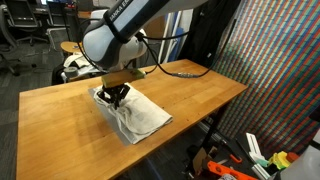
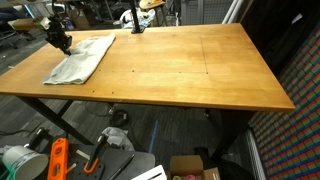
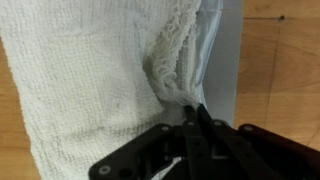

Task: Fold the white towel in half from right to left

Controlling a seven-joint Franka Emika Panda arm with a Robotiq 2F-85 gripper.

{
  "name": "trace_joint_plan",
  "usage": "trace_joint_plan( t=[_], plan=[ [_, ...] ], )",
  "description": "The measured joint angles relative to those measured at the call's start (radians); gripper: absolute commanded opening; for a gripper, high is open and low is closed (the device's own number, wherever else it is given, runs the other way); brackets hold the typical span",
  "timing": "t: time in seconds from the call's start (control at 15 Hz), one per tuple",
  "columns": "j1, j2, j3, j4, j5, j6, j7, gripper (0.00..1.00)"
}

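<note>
On wooden table (image 1: 200, 90), fingers (image 3: 192, 110) clamped together, pinching white towel (image 3: 80, 80) edge.

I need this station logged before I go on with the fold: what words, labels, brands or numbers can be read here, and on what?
No text can be read in any view.
Dark marks on the white robot arm: possibly lettering, too blurred to read.
On the white towel, the table and the tool: no print shows.
</note>
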Motion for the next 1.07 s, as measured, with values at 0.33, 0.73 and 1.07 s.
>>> trace_joint_plan(
  t=[0.33,0.73,1.07],
  plan=[
    [0.001,0.000,0.015,0.004,0.002,-0.010,0.000,0.65],
    [-0.031,-0.060,0.039,-0.018,0.109,-0.053,-0.118,1.00],
    [-0.104,-0.197,0.065,-0.151,0.262,-0.113,-0.316,1.00]
  ],
)
